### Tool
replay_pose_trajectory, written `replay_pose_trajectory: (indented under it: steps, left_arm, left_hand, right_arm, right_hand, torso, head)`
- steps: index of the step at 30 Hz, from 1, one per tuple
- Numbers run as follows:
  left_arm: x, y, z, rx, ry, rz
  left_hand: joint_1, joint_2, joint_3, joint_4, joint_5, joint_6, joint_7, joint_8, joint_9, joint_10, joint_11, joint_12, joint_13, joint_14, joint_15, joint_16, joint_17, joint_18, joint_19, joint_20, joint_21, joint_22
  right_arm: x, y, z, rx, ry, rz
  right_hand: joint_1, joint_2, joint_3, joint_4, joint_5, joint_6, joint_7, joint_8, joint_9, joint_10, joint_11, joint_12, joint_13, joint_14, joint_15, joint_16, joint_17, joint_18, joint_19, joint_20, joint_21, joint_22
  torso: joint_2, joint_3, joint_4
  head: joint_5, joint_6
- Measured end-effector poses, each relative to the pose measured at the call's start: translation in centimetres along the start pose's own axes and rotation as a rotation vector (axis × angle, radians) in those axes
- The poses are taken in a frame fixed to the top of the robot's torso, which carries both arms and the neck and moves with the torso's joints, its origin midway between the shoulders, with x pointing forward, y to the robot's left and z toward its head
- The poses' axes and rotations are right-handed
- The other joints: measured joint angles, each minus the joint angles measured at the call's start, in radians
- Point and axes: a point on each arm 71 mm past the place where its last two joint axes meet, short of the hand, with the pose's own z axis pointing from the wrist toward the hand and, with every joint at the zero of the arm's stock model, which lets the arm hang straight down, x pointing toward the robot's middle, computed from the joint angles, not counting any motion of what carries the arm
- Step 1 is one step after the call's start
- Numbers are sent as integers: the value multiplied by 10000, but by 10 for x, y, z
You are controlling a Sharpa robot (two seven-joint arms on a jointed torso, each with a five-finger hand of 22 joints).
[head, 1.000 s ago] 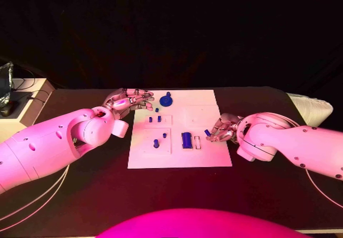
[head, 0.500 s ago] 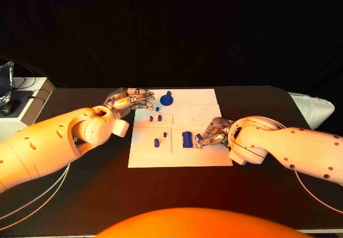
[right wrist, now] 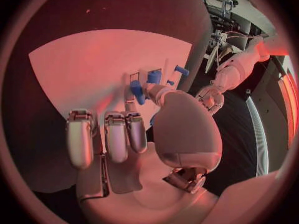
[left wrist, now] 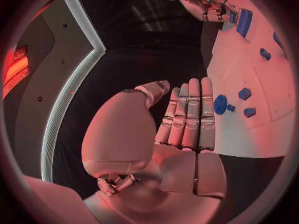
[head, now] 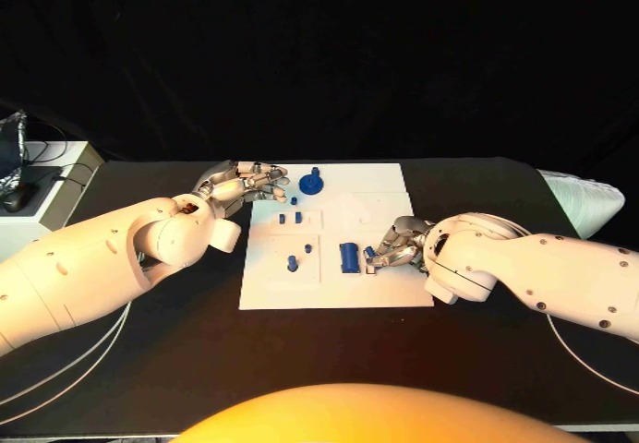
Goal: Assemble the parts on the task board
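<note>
Task board [head: 333,286] lying mid worktop [head: 160,341], blue parts on it. Right hand [head: 397,244] being held at board's right side, just beside tall blue block [head: 349,258]; small blue piece [right wrist: 136,91] apparently being pinched at fingertips, grip not fully clear. Left hand [head: 244,188] being held at board's far left corner, fingers straight, pressed together, nothing held, near round blue part [head: 310,185]. Risk: piece being tilted or dropped at slot beside block if pinch slips; block being knocked by fingers.

Task board [head: 386,291] near edge lies open; blue parts [head: 291,266] crowd its middle.
</note>
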Motion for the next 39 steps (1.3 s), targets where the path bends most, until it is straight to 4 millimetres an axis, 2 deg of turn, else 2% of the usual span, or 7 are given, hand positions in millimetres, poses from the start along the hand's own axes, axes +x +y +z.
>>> replay_pose_trajectory:
  steps: [22, 27, 30, 34, 39]
  left_arm:
    - [-1, 0, -1, -22, -18, 17]
    - [-2, 0, -1, -25, -17, 17]
    - [-2, 0, -1, -26, -16, 17]
    - [-2, 0, -1, -29, -17, 17]
    - [-2, 0, -1, -32, -18, 17]
  left_hand:
    - [0, 0, 28, 27, 0, 0, 0, 0, 1, 0, 0, 0, 0, 0, 0, 0, 17, 0, 0, 0, 0, -16]
    - [0, 0, -1, 56, 0, 0, 0, 0, 1, 0, 0, 0, 0, 0, 0, 0, 16, 0, 0, 0, 0, -16]
    - [0, 0, -1, 56, 0, 0, 0, 0, -8, 0, 0, 0, 0, 0, 0, 0, 25, 0, 0, 0, 0, -16]
    - [0, 0, -1, 56, 0, 0, 0, 0, -8, 0, 0, 0, 0, 0, 0, 0, 25, 0, 0, 0, 0, -16]
    - [0, 0, -1, 55, 0, 0, 0, 0, -7, 0, 0, 0, 0, 0, 0, 0, 24, 0, 0, 0, 0, -28]
  right_arm:
    - [3, -2, 5, 175, 267, -355]
    - [3, -2, 5, 186, 261, -372]
    - [3, -2, 6, 188, 248, -372]
    - [3, -2, 6, 197, 218, -358]
    - [3, -3, 7, 199, 149, -314]
  right_hand:
    - [-247, -171, -150, 148, -158, 44, -44, 3, -63, 1, 0, 0, 6, 0, 0, 0, 0, 1, 0, 0, -37, -1]
    - [-408, -266, -251, 249, -178, 49, -48, 4, -86, 1, 0, 0, 5, 0, 0, 0, 0, 1, 0, 0, -37, -1]
    - [-574, -363, -514, 340, 142, 52, -51, 6, -131, 1, 0, 0, 5, 0, 0, 0, 0, 1, 0, 0, -37, -2]
    - [-817, -318, -730, 554, 159, 44, -43, 7, -173, 1, 0, -38, 5, 0, 0, 0, 0, 0, 0, 0, -78, -2]
    - [-924, -344, -883, 656, 122, 55, -9, -39, -193, 1, 0, -38, 4, 0, 0, 0, 0, 0, 0, 0, -78, 6]
  torso:
    - [-5, -10, 3]
    - [-4, -10, 2]
    - [-4, -10, 1]
    - [-3, -10, 0]
    - [-3, -14, 1]
  head:
    - [36, -68]
    - [46, -71]
    - [48, -80]
    - [48, -80]
    - [33, -72]
